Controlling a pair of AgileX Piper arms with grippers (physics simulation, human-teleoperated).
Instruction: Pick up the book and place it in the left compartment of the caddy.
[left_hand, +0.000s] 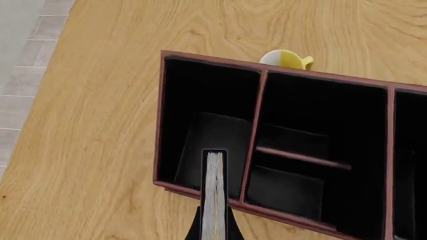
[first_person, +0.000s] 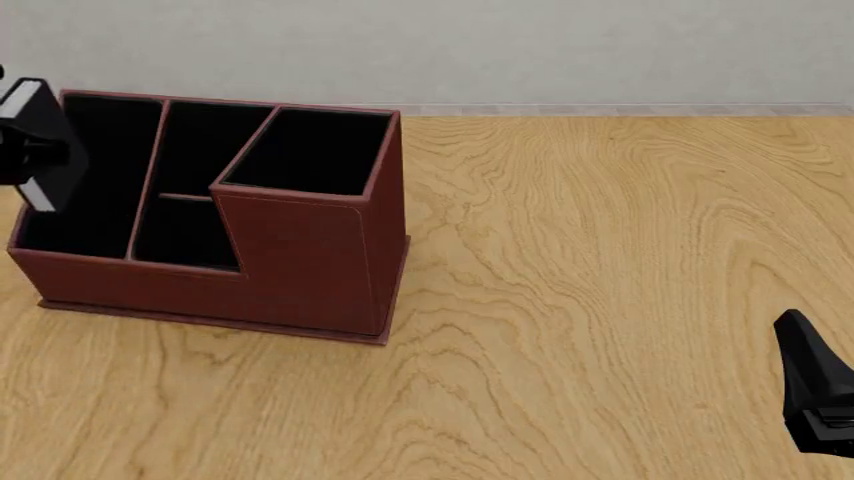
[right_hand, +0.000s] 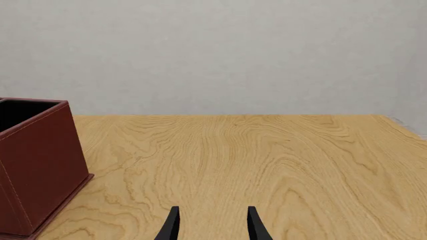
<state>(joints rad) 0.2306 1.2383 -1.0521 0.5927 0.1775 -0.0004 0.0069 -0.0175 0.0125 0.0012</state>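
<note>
The left gripper is clamped on the book, holding it edge-on with its white pages facing the wrist camera. The book hangs above the near rim of the caddy, over the left compartment, and is not yet down inside it. In the front view the book shows at the far left edge, tilted, over the caddy's leftmost long slot. The caddy stands on the wooden table, its tall square tower on the right side of it. Beyond its far wall a yellow and white cup peeks out. The right gripper hovers low over bare table well to the right of the caddy, fingers apart and holding nothing
</note>
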